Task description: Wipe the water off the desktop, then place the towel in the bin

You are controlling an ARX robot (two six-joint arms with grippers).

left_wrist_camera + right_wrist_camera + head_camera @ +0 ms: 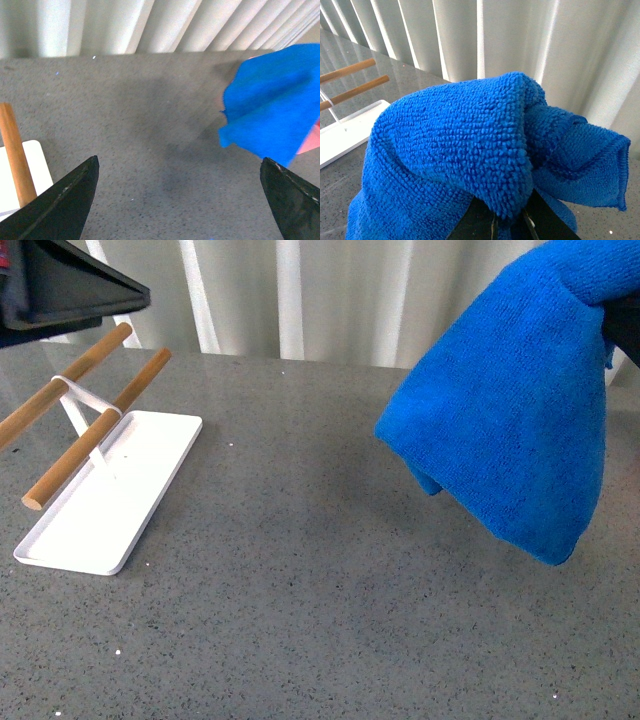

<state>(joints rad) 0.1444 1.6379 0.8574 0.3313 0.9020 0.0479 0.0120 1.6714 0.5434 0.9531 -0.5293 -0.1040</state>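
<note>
Right claw (pixel 506 224) grasps the one blue towel (pixel 520 410), hanging above the bench's (pixel 300 620) right edge; left claw (pixel 177 200) gapes, released. One white tray (pixel 90 525) and two wooden rods (pixel 95 430) sit near the left edge.

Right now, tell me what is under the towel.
The towel hangs above the desktop; beneath it grey surface and part of a pink object show. In the right wrist view it drapes over the right gripper, covering the jaws.
</note>
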